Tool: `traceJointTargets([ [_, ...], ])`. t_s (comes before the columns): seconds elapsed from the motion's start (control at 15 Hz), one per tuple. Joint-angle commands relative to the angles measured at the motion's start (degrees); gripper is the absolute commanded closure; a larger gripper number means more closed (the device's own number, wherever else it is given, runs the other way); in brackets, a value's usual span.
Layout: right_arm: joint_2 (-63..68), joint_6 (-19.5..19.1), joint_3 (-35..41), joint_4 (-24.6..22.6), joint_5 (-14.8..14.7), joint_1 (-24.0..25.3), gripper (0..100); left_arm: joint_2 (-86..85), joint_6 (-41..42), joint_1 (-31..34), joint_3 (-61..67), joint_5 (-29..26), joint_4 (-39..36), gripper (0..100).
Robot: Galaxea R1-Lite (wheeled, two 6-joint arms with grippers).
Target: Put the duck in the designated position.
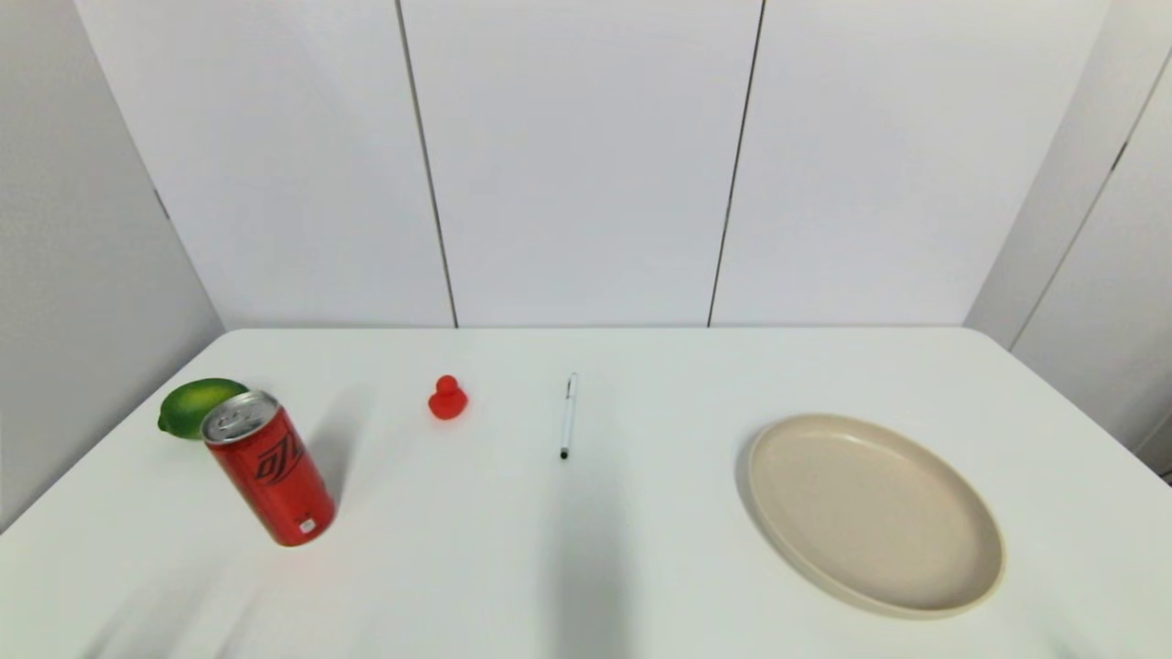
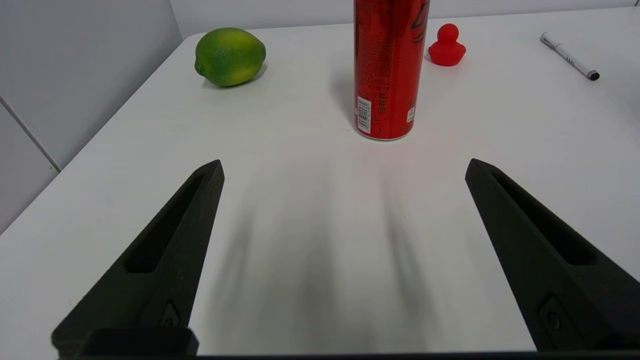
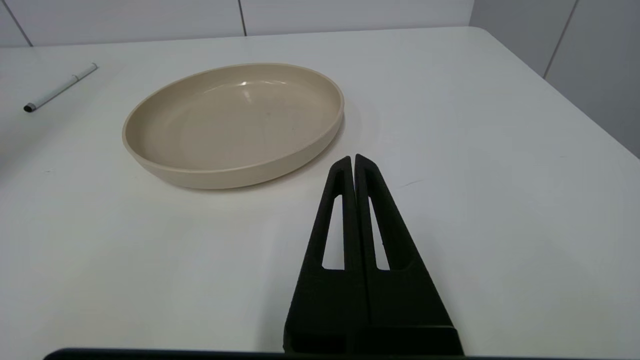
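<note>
Nothing's really started yet: the duck point(image 1: 448, 398) sits untouched on the left part of the table point(image 1: 641, 549), between the red can point(image 1: 268, 468) and the pen point(image 1: 568, 415). The left gripper point(image 2: 344, 172) hangs near the can, fingers wide apart; the right gripper point(image 3: 354, 161), pressed together, sits by the plate point(image 3: 320, 145). The duck looks glossy, rounded and slippery; the can is a smooth cylinder, the lime point(image 1: 197, 405) is dimpled.

The can point(image 1: 268, 467) carries a stylised black logo on its red side, not legible as words. In the left wrist view, a barcode and small white print on the can point(image 2: 387, 70) are too fine to read.
</note>
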Motion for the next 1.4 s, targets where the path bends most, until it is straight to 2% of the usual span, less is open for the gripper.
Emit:
traceJointTargets([
  [0.07, 0.1, 0.1, 0.0, 0.0, 0.0, 0.0, 0, 0.0, 0.0, 0.0, 0.0, 0.0, 0.0, 0],
  [0.73, 0.0, 0.1, 0.0, 0.0, 0.0, 0.0, 0, 0.0, 0.0, 0.0, 0.0, 0.0, 0.1, 0],
  [0.93, 0.0, 0.1, 0.0, 0.0, 0.0, 0.0, 0, 0.6, -4.4, 0.0, 0.0, 0.5, -0.1, 0],
  [1.2, 0.0, 0.1, 0.0, 0.0, 0.0, 0.0, 0, 10.9, -4.0, -0.1, -1.9, 0.6, -0.4, 0],
  [1.4, 0.1, 0.1, 0.0, 0.0, 0.0, 0.0, 0, 20.9, -4.6, -0.2, -11.3, 0.6, -0.5, 0],
])
